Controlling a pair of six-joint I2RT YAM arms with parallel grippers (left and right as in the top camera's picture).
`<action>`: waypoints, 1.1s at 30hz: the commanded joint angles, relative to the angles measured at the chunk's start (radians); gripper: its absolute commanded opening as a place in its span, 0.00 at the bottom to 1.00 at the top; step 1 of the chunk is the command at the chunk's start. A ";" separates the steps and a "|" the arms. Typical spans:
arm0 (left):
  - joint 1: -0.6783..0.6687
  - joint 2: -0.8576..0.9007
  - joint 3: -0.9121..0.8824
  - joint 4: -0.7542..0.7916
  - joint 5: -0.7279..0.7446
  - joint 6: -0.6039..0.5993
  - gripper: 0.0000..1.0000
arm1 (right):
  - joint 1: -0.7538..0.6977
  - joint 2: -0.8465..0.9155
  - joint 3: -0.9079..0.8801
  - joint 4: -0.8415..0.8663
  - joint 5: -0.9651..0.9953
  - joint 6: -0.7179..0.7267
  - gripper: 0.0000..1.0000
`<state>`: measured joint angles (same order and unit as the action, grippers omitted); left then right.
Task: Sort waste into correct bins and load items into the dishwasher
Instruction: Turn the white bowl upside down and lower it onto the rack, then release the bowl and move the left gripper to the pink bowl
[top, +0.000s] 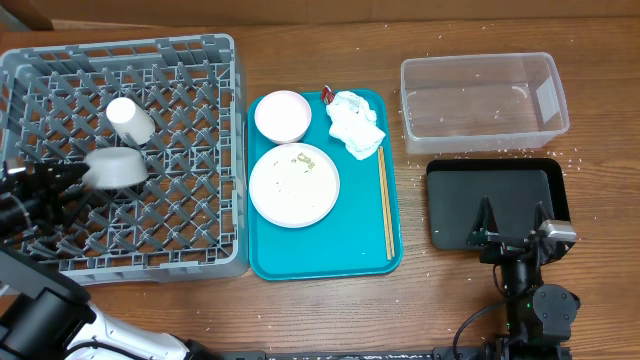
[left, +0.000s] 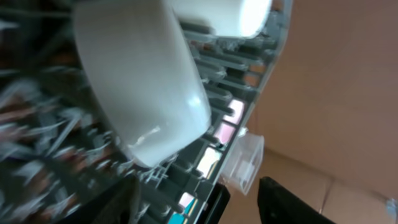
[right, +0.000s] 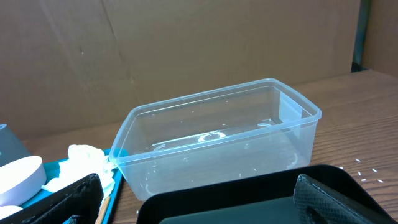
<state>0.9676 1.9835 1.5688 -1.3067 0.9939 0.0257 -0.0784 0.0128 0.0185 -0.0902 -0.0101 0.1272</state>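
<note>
The grey dish rack (top: 215, 60) holds a white cup (top: 130, 118) and a pale bowl (top: 115, 168) lying on its side. My left gripper (top: 58, 182) is open just left of that bowl. The left wrist view shows the bowl (left: 143, 81) and cup (left: 224, 15) beyond the open fingers (left: 205, 208), not held. On the teal tray are a white bowl (top: 282, 115), a plate (top: 294, 185) with rice grains (top: 300, 158), a crumpled napkin (top: 355, 122) and a red wrapper (top: 327, 93). My right gripper (top: 513, 222) is open and empty over the black tray (top: 450, 195), facing the clear tub (top: 483, 100).
Wooden chopsticks (top: 385, 200) lie along the right side of the teal tray (top: 320, 258). Loose grains (top: 572, 158) dot the table by the tub. The right wrist view shows the tub (right: 217, 143), black tray (right: 249, 193), napkin (right: 84, 158) and open gripper (right: 199, 211).
</note>
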 joint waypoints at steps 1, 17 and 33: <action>0.019 0.007 0.098 -0.055 -0.139 -0.068 0.65 | -0.003 -0.010 -0.011 0.006 0.009 -0.001 1.00; -0.182 -0.007 0.294 -0.056 -0.417 -0.066 0.04 | -0.003 -0.010 -0.010 0.006 0.009 -0.001 1.00; -0.497 -0.007 0.258 0.058 -1.265 -0.526 0.04 | -0.003 -0.010 -0.010 0.006 0.009 -0.001 1.00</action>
<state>0.4736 1.9846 1.8496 -1.2484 -0.0422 -0.3557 -0.0780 0.0128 0.0185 -0.0902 -0.0101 0.1268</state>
